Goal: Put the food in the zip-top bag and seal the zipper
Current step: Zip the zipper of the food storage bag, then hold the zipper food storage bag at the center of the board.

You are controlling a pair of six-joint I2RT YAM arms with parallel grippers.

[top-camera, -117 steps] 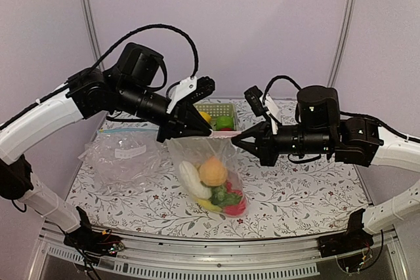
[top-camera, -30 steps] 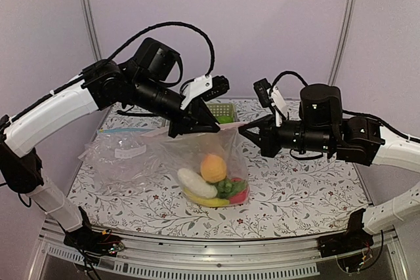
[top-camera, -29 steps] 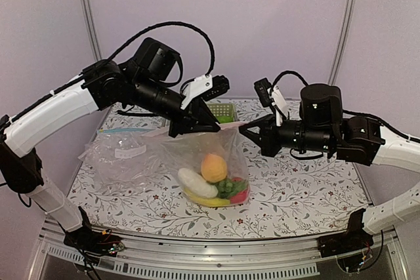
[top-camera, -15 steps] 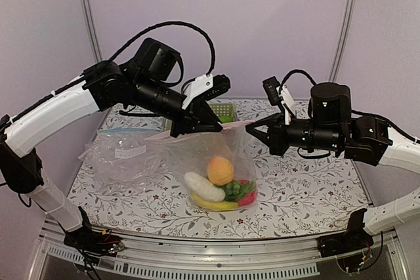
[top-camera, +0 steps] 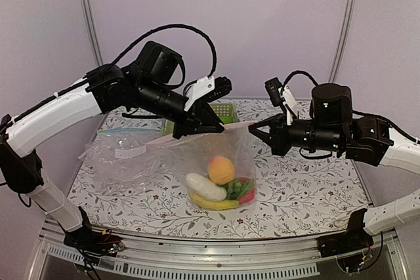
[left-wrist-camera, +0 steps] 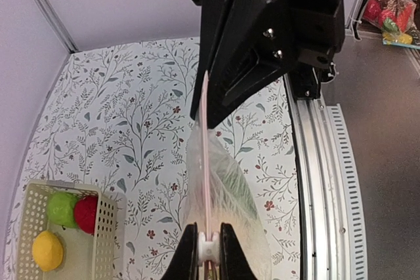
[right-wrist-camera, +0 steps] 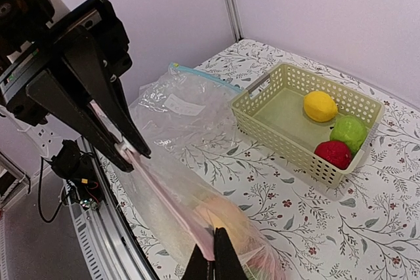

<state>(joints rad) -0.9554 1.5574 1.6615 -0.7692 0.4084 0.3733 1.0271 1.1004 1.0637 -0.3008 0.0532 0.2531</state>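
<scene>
The clear zip-top bag (top-camera: 190, 159) hangs over the table between my two grippers. Inside it lie an orange peach (top-camera: 221, 170), a white oblong piece (top-camera: 205, 187), a yellow banana (top-camera: 213, 204), green grapes (top-camera: 235, 188) and a red apple (top-camera: 248, 196). The pink zipper (top-camera: 230, 126) is stretched taut along the mouth. My left gripper (top-camera: 213, 129) is shut on the white slider (left-wrist-camera: 210, 246). My right gripper (top-camera: 252, 129) is shut on the right end of the pink zipper (right-wrist-camera: 164, 198). The slider also shows in the right wrist view (right-wrist-camera: 121, 148).
A pale green basket (right-wrist-camera: 262, 119) at the back holds a lemon (right-wrist-camera: 320, 106), a green fruit (right-wrist-camera: 349, 132) and a red fruit (right-wrist-camera: 335, 154). A second clear bag with a blue strip and white label (top-camera: 118, 152) lies flat at the left. The table's metal front rail (left-wrist-camera: 321, 162) runs below.
My right gripper has moved right with the zipper's end. The bag and the food in it have shifted right with it. The left gripper has opened and shut again on the slider.
</scene>
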